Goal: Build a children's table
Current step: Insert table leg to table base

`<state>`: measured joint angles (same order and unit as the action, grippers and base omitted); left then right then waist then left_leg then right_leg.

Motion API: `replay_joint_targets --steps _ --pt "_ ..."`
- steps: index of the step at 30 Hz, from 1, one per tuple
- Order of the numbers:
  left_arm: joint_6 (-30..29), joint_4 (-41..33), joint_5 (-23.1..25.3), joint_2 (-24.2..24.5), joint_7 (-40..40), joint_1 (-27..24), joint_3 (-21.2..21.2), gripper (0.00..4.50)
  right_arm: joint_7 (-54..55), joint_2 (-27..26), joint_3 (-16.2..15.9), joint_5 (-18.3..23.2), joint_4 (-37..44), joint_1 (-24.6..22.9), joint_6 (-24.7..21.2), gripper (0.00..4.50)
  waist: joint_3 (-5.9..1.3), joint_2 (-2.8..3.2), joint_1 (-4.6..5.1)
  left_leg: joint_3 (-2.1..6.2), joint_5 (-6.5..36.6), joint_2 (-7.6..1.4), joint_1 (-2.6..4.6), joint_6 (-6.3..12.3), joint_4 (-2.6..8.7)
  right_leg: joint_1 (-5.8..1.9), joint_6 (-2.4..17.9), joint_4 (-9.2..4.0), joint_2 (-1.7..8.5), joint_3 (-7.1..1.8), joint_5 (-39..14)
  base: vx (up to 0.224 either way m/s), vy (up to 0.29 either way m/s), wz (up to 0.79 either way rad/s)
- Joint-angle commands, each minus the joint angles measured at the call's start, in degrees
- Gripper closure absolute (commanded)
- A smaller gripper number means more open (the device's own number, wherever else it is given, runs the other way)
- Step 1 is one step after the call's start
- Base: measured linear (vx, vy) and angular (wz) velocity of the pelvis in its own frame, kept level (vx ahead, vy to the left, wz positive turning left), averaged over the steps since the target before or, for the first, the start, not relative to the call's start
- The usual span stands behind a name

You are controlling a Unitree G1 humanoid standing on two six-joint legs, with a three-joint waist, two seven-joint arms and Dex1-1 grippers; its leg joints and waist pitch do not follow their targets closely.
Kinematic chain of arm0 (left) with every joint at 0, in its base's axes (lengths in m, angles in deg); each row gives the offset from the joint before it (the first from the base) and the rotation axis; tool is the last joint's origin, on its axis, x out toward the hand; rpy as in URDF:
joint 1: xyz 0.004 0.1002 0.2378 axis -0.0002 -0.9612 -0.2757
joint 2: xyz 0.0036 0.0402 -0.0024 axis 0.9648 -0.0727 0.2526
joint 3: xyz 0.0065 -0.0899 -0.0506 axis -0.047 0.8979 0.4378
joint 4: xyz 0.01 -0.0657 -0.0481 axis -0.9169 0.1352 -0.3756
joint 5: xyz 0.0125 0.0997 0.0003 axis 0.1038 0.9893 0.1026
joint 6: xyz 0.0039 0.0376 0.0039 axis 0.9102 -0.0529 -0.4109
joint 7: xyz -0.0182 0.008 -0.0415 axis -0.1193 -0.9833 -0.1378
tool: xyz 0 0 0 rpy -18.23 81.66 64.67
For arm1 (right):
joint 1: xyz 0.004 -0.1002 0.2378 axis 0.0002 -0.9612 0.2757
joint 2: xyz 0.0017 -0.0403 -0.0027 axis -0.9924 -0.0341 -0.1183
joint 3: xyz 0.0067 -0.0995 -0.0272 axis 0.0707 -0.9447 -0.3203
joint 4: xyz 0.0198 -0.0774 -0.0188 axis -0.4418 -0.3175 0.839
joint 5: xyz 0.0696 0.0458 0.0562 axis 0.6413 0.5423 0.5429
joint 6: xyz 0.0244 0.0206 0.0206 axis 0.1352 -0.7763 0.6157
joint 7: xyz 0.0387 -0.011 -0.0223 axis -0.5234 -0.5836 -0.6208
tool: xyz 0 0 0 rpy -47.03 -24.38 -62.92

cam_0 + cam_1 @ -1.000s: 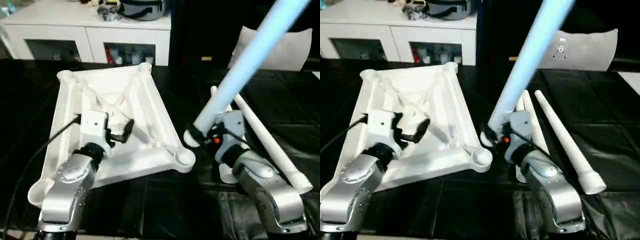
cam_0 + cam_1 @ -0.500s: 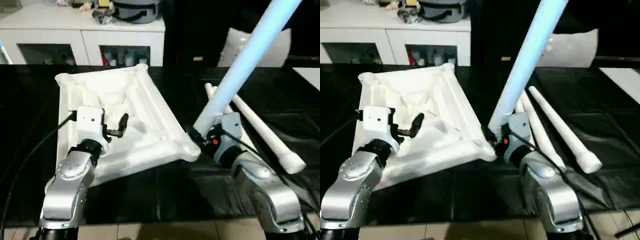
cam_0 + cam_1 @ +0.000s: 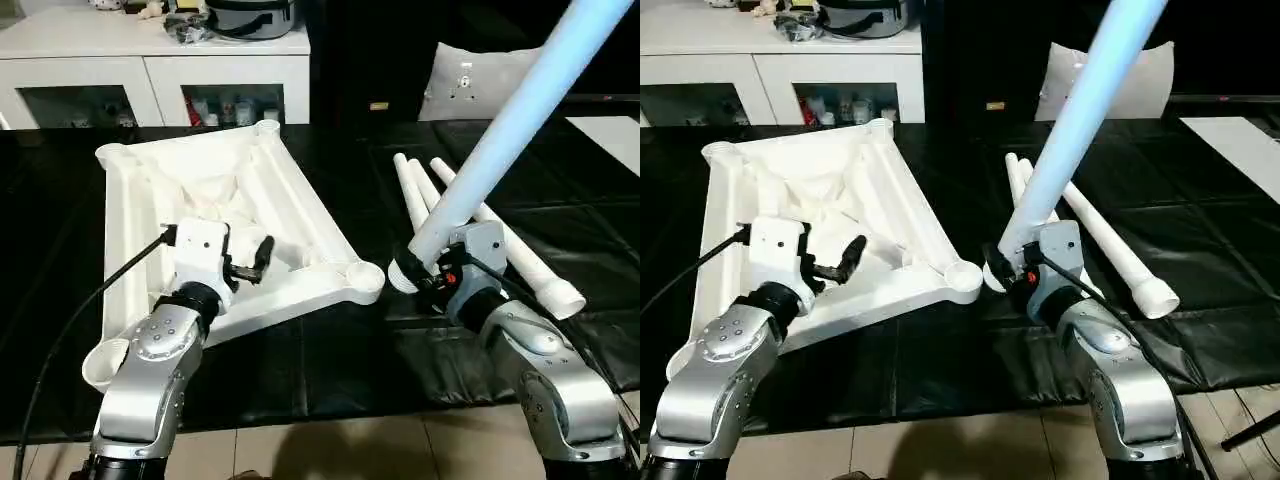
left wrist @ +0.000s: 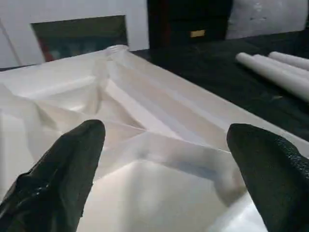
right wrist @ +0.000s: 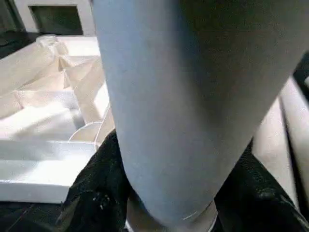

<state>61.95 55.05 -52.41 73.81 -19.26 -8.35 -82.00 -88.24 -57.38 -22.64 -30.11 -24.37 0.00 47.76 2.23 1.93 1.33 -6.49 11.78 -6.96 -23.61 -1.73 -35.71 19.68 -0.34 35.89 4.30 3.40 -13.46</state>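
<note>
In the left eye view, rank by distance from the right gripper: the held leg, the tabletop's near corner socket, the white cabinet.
1. Leg: clamped in the right gripper, slanting up to the right.
2. Corner socket: just left of the gripper, on the tabletop.
3. White cabinet: far back, upper left.

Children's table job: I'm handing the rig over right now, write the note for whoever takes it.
Right pincer: shut on one white leg near its collar end, leg slanting up and away to the right, collar end just right of the near corner socket, not in it.
Left pincer: open, empty, over the ribbed underside of the table top.
Table top lies upside down on the black table cover.
Three spare legs lie side by side right of the top.
Done: first leg picked up.
Left: seat this leg in a socket, then fit the other three; all four sockets look empty.
</note>
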Motion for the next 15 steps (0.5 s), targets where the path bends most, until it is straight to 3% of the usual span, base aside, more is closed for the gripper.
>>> replay_joint_targets --steps 1,2,3,4,5,6,7,8,9,10,11,12,13,15 --pt "-0.3 -0.6 0.0 -0.2 -0.2 0.3 0.4 0.00 0.1 -0.1 -0.6 0.0 1.7 0.9 -1.3 2.57 -2.90 1.93 1.23 9.76 27.7 -5.83 1.30 -1.03 9.36 -1.37 8.3 -1.58 0.28 1.58 -7.9 0.014 -0.025 0.18" --pt "-0.3 -0.6 0.0 -0.2 -0.2 0.3 0.4 0.00 0.1 -0.1 -0.6 0.0 1.7 0.9 -1.3 2.57 -2.82 2.65 2.25 13.63 30.7 -6.40 2.79 0.21 10.22 -0.33 9.6 0.69 -0.32 1.26 -7.2 0.028 -0.056 0.46" --pt "-0.9 -1.2 -0.4 -0.5 -0.2 0.0 0.8 0.00 0.5 -0.9 0.0 0.9 2.4 0.1 -1.5 2.57 -2.84 2.24 3.12 12.30 26.8 -11.09 4.79 2.11 9.34 0.89 7.6 1.57 0.69 -0.53 -5.6 0.065 -0.115 0.42" --pt "-1.3 -1.4 -0.3 -0.4 -0.3 -0.1 0.8 0.00 0.6 -1.3 0.4 1.6 2.6 -0.3 -1.6 2.57 -2.19 2.31 2.51 11.42 25.0 -11.03 3.93 3.99 9.68 0.98 7.6 1.71 1.00 -0.98 -5.0 0.065 -0.115 0.42" --pt "-1.4 -1.6 -0.4 -0.4 -0.2 -0.2 0.9 0.00 0.6 -1.2 0.5 1.6 2.8 -0.6 -1.5 2.57 -2.40 1.12 2.10 9.11 20.4 -8.48 2.82 7.96 8.20 0.67 9.9 -0.67 2.62 -2.51 -1.6 0.062 -0.179 0.22" --pt "-1.1 -1.9 -0.7 -0.1 0.3 -0.5 0.7 0.00 0.5 -0.8 0.3 1.2 2.9 -1.2 -1.1 2.57 -2.32 0.72 1.63 7.23 18.2 -6.06 1.57 8.42 6.20 0.28 13.5 -3.36 4.20 -3.55 0.1 0.070 -0.189 0.04" --pt "-1.0 -2.1 -0.9 0.1 0.7 -0.6 0.6 0.00 0.4 -0.6 0.1 1.0 3.0 -1.4 -0.9 2.57 -3.43 -2.12 -0.33 1.46 6.3 0.38 -1.22 7.56 -0.05 -2.53 11.8 -6.34 6.29 -4.50 2.5 0.070 -0.189 0.04" --pt "-1.2 -2.4 -1.5 0.2 1.5 -0.9 0.5 0.00 0.2 -0.4 -0.1 0.7 3.2 -1.7 -0.7 2.57 -3.18 -2.52 -2.08 1.05 -0.7 -0.16 -1.00 5.77 -0.03 -2.36 2.5 -5.99 6.85 -5.15 1.3 0.055 -0.179 -0.06" --pt "-1.2 -2.4 -1.5 0.2 1.5 -0.9 0.5 0.00 0.2 -0.4 -0.1 0.7 3.2 -1.7 -0.7 2.57 -3.18 -2.52 -2.08 1.05 -0.7 -0.16 -1.00 5.77 -0.03 -2.36 2.5 -5.99 6.85 -5.15 1.3 0.035 -0.152 -0.04" --pt "-1.1 -2.8 -2.6 0.6 3.3 -1.5 0.2 0.00 -0.3 -0.1 -0.2 0.7 3.6 -2.1 0.0 2.57 -3.59 -1.88 -2.74 1.18 -3.2 -1.36 -1.55 4.84 1.35 -3.18 -4.1 -4.15 4.92 -4.49 8.7 0.035 -0.152 -0.04" --pt "-0.3 -2.6 -3.2 0.8 4.6 -1.7 -0.1 0.00 -0.8 0.3 0.0 0.7 3.6 -1.9 0.7 2.57 -3.06 -1.31 -2.44 1.28 -3.2 -2.23 -1.30 4.64 2.50 -2.60 -4.1 -3.81 3.44 -2.97 13.9 0.030 -0.086 -0.07" --pt "0.0 -2.4 -3.4 0.9 5.1 -1.7 -0.1 0.00 -1.0 0.4 0.0 0.6 3.5 -1.7 1.1 2.57 -3.41 -0.69 -2.59 1.26 -2.7 -2.62 -0.95 3.68 2.51 -2.72 -4.2 -3.58 2.77 -2.54 14.0 0.000 0.000 0.00" --pt "0.2 -2.2 -3.4 1.1 5.6 -1.8 -0.4 0.00 -1.2 0.5 0.2 0.7 3.6 -1.6 1.2 2.57 -3.35 -0.88 -2.24 1.52 -0.6 -3.96 -0.08 2.77 3.02 -2.34 -3.1 -3.55 2.51 -2.41 12.2 0.000 0.000 0.00" --pt "0.1 -1.3 -2.9 1.9 7.0 -1.7 -1.2 0.00 -2.1 0.5 1.0 1.9 3.7 -1.1 0.8 2.57 -3.04 -0.04 -2.29 1.81 2.3 -5.16 0.87 2.14 3.84 -1.95 0.9 -3.84 2.73 -2.47 5.8 0.000 0.000 0.00"
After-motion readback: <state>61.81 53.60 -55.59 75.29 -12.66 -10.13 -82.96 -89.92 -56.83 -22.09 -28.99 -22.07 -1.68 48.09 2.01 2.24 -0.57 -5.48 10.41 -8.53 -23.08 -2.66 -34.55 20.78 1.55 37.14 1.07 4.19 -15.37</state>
